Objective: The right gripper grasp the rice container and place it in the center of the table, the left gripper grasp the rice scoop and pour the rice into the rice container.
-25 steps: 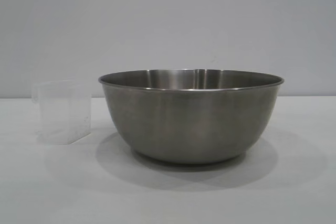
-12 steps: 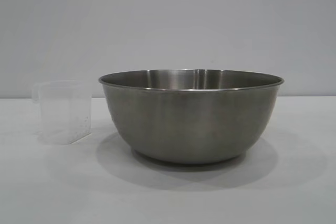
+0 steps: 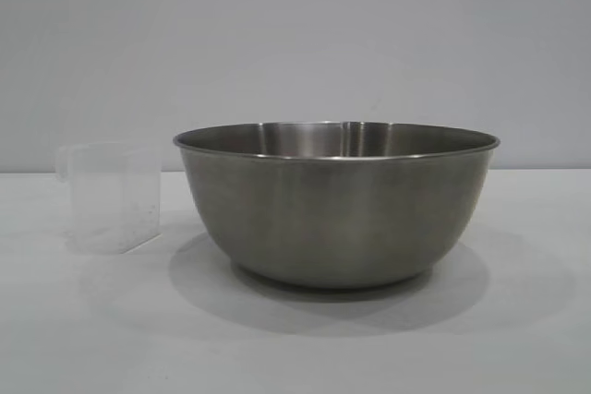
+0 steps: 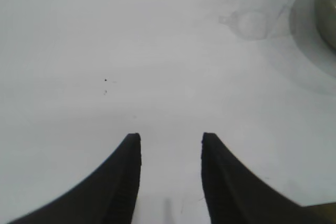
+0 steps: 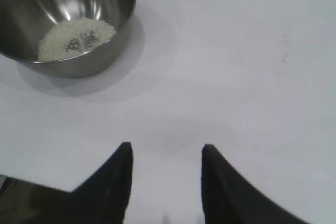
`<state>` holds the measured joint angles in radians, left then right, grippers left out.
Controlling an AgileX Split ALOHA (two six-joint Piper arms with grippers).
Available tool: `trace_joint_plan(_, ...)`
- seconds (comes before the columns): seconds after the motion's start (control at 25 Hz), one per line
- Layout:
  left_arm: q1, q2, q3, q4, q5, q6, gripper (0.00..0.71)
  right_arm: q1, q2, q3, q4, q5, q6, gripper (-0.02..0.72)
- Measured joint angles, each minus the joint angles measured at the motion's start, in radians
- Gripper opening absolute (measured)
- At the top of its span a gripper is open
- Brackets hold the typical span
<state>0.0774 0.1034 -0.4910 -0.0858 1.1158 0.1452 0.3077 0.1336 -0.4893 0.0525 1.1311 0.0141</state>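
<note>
Exterior view: the table (image 3: 295, 357) is a plain white surface w/ faint creases, meeting a bare pale grey wall (image 3: 295, 34) behind. The rice container (image 3: 336, 202), a big brushed-steel bowl w/ thin rolled rim, stands upright near the middle and casts a wide soft shadow. The rice scoop (image 3: 113, 197), a clear plastic cup, stands upright to the bowl's left, near it but apart; a few pale specks cling to its lower wall. No arm or gripper shows here. No brand, label or legible writing on either item.

Left wrist view: the left gripper (image 4: 171, 142) hangs over bare white table, fingers spread w/ a clear gap and nothing between them. Two tiny dark specks (image 4: 105, 81) sit on the cloth. The scoop is a faint translucent shape farther off, beside the bowl's edge and shadow at the frame's side.

Right wrist view: the right gripper (image 5: 166, 151) is likewise spread apart, empty, over white table. The bowl sits well apart from it, upright, w/ the rice (image 5: 76, 37) as a pale off-white heap on its bottom, steel showing through at the heap's middle. A dark edge (image 5: 21, 198) shows at the frame corner beside one finger; can't tell what it is.
</note>
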Motion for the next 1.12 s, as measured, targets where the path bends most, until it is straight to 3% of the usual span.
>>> trace_joint_plan(1.12,0.000,0.000,0.000,0.000,0.000,0.000,0.221,0.000,0.000,0.000,0.000,0.000,0.000,0.300)
